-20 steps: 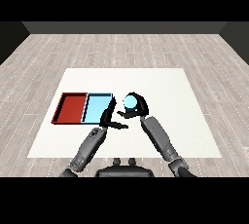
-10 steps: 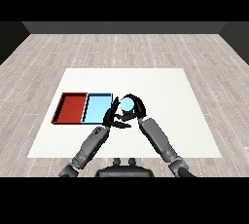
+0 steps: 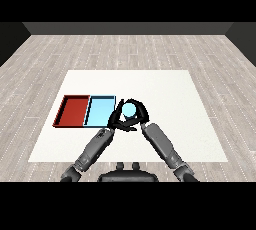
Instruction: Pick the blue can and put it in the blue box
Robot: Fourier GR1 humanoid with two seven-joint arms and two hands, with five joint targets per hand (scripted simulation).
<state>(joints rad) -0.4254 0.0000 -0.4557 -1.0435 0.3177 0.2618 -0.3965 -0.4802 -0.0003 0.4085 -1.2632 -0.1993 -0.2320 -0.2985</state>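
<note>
We start with the flat white table point(image 3: 165, 89), which carries two shallow rectangular trays lying side by side at its left: one red tray point(image 3: 73, 111) on the outside and one light blue tray point(image 3: 100, 110) touching it on the right. Over the table come our two grey forearms, one from each near corner, meeting just beside the right edge of the light blue tray.

There our right hand point(image 3: 139, 113) has its black fingers curled round the one small blue cylindrical can point(image 3: 129, 109), which it holds upright above the table, just right of the light blue tray and not yet over it. Our left hand point(image 3: 117, 119) sits close against the can on its near left side; its fingers look bent toward the can, but we cannot tell whether they grip it or only rest near it.

We judge the task about halfway done: the can appears picked up and carried near its goal, while both trays hold nothing. What is left is a short move leftward over the light blue tray, a lowering, and a release.

The count: one table, two trays, two hands, one can.
</note>
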